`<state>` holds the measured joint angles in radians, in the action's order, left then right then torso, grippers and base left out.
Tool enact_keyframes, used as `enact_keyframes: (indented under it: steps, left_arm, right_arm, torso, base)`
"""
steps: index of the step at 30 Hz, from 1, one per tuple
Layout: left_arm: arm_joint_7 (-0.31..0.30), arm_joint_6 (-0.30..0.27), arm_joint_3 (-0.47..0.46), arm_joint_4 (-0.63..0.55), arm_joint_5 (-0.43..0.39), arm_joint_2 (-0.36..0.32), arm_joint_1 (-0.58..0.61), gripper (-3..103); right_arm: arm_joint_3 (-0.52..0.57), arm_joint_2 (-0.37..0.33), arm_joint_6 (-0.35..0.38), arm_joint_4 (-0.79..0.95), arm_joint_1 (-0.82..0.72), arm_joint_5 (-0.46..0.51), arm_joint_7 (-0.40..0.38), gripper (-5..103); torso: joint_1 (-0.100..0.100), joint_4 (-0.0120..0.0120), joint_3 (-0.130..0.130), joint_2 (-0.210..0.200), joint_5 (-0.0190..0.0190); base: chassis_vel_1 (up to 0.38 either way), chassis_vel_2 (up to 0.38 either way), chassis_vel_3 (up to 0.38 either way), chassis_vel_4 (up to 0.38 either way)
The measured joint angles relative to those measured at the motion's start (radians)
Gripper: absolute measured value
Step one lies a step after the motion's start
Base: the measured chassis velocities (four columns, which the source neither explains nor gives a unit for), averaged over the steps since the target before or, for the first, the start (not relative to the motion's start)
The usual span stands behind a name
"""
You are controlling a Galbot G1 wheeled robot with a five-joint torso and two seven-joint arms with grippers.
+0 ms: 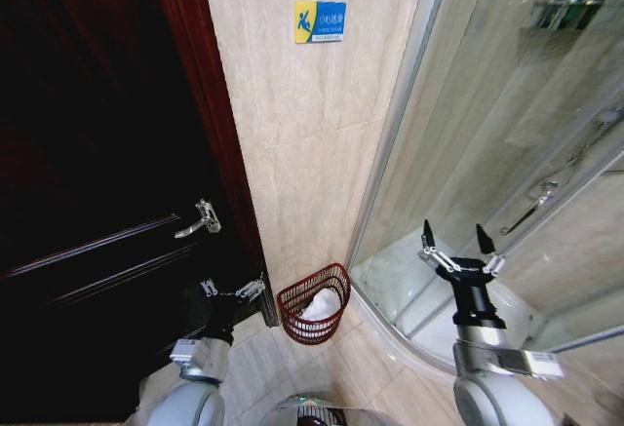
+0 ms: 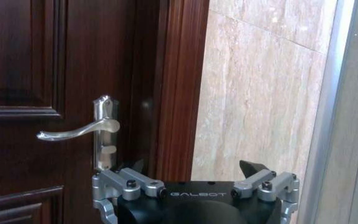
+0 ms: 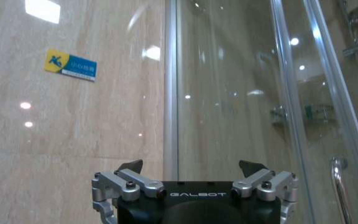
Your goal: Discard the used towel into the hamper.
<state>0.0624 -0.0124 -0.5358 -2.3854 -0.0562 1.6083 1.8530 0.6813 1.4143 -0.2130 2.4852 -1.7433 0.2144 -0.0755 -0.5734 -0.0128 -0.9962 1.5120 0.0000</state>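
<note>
Hamper [image 1: 314, 304] on floor in corner, between both hands, below them. White cloth inside, probably towel [image 1: 322, 306], so discard looks done. Left hand [image 1: 235, 291] spread, empty, just beside hamper by door. Right hand [image 1: 458, 244] spread, empty, raised near shower glass.

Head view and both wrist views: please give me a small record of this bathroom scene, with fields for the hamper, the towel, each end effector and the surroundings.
hamper: red-brown openwork basket on the floor, against the tiled wall, between the dark door and the shower glass
towel: white cloth already inside the hamper
left end effector: open, empty, raised near the door, below the door handle
right end effector: open, empty, raised in front of the shower glass
wall sign: blue and yellow sticker high on the tiled wall
</note>
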Motion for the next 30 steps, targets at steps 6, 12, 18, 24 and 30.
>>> enact_keyframes:
  steps: [6,12,18,24,30]
  left_arm:
    - [0.000,0.000,0.000,0.000,0.000,0.000,0.000,100]
    - [0.000,-0.001,0.000,0.001,0.000,0.000,0.000,100]
    - [0.000,-0.001,0.000,0.001,0.000,0.000,0.000,100]
    - [0.000,-0.001,0.000,0.001,0.000,0.000,0.000,100]
    - [0.000,-0.001,0.000,0.001,0.000,0.000,0.000,100]
  right_arm:
    - [0.012,-0.002,-0.026,0.015,-0.009,0.006,-0.004,100]
    - [0.015,0.002,-0.042,0.017,0.001,0.025,-0.008,100]
    - [0.031,0.002,-0.047,0.017,0.004,0.041,-0.008,100]
    - [0.067,-0.008,-0.048,0.017,0.000,0.053,-0.008,100]
    - [0.086,-0.020,-0.047,0.016,0.007,0.068,-0.011,100]
  torso:
    - [0.000,0.0001,0.000,0.000,0.0000]
    - [0.000,0.0000,0.000,0.000,0.0000]
    - [0.000,0.0000,0.000,0.000,0.0000]
    - [0.000,0.0001,0.000,0.000,0.0000]
    - [0.000,0.0000,0.000,0.000,0.0000]
  base:
    - [0.000,0.000,0.000,0.000]
    - [0.000,0.000,0.000,0.000]
    - [0.000,0.000,0.000,0.000]
    - [0.000,0.000,0.000,0.000]
    - [0.000,0.000,0.000,0.000]
